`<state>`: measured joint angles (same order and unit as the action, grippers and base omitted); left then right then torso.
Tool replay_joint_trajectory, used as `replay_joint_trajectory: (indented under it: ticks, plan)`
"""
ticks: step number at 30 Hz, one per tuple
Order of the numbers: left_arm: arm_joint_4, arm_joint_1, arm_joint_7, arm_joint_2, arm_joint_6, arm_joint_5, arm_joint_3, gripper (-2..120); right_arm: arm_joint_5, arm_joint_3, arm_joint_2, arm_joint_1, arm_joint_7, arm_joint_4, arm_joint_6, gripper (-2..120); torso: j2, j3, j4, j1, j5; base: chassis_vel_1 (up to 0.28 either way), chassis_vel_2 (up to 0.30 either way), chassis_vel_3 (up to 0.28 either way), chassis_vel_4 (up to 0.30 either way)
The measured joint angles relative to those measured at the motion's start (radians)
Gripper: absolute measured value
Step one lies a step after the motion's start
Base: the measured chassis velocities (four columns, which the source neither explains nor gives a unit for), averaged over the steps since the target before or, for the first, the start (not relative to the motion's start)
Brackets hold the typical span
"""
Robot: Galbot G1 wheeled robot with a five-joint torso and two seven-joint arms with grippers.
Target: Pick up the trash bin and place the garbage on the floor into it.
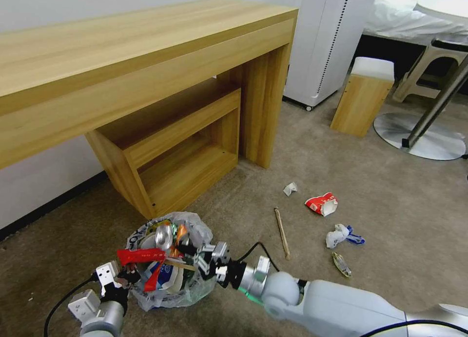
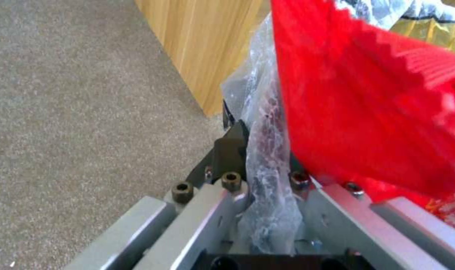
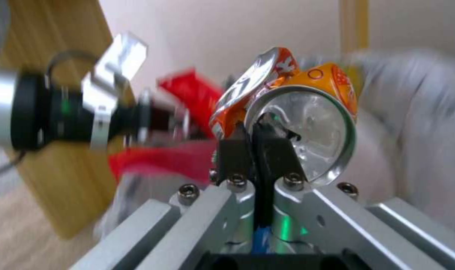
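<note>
The floor (image 1: 399,190) is matt, short-pile beige carpet, slightly rough. The desk (image 1: 146,59) is pale wood with a smooth satin grain. The trash bin (image 1: 168,264) wears a thin, crinkly, translucent plastic bag with a faint sheen. The red wrapper (image 2: 367,112) is glossy film with a serrated edge. The crushed can (image 3: 302,127) is shiny bare metal at its end, its printed sides orange. The left gripper (image 2: 260,150) and right gripper (image 3: 255,144) have brushed silver metal frames and matt black fingers. The stick (image 1: 282,232) is plain dull wood.
</note>
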<state>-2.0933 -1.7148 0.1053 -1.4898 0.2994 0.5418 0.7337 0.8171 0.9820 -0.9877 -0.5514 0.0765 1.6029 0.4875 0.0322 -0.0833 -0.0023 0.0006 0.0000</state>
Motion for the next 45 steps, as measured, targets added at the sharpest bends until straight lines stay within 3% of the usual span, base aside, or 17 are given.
replay_joint_trajectory:
  ticks: [9,36,45]
  plan:
    - [0.000,0.004,-0.001,-0.003,0.000,0.000,0.000,1,-0.021,0.056,-0.041,0.020,-0.060,-0.023,-0.016,0,0.000,0.000,0.0001,0.000,0.0000,0.000,0.000,0.000,0.000]
    - [0.009,0.020,0.003,0.002,0.006,0.008,0.000,1,-0.048,0.062,-0.021,-0.004,-0.114,0.012,-0.050,96,0.000,0.000,-0.0001,0.000,-0.0001,0.000,0.000,0.000,0.000]
    - [0.005,0.016,0.003,-0.003,0.006,0.004,-0.001,1,-0.035,0.103,-0.044,0.016,-0.139,0.014,-0.069,88,0.000,0.000,0.0001,0.000,0.0000,0.000,0.000,0.000,0.000]
